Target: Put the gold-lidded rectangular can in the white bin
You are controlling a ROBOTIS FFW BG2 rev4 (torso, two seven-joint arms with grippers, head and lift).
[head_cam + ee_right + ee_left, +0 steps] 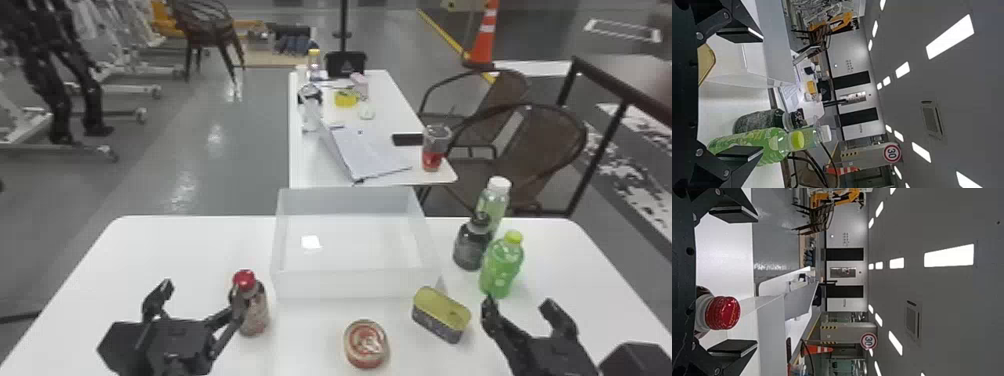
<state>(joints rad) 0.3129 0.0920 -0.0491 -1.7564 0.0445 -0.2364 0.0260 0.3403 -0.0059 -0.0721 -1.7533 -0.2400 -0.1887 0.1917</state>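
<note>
In the head view, the gold-lidded can [441, 315] rests on the white table [165, 250], outside the white bin [350, 284]; the bin lies at about ten o'clock from it. The right gripper [520, 306] is at three o'clock of the can, its fingers apart, with nothing between them. I judge that the step in hand is the approach, before the grasp. The next move calls for bringing the open fingers around the can, without pushing the green bottle [501, 265] at one to two o'clock. The round tin [366, 345], at eight o'clock of the can, carries reddish print on its lid; the can's dark side seems to be labelled, but too small to make out.

In the left wrist view, the left gripper [732, 282] is released, its fingers wide apart. The red-capped bottle [723, 312] appears between them, ungripped; its cap bears small lettering.

In the right wrist view, the released fingers stand well apart, and part of the gold lid [705, 62] is seen. The green bottle has a patterned label.
</note>
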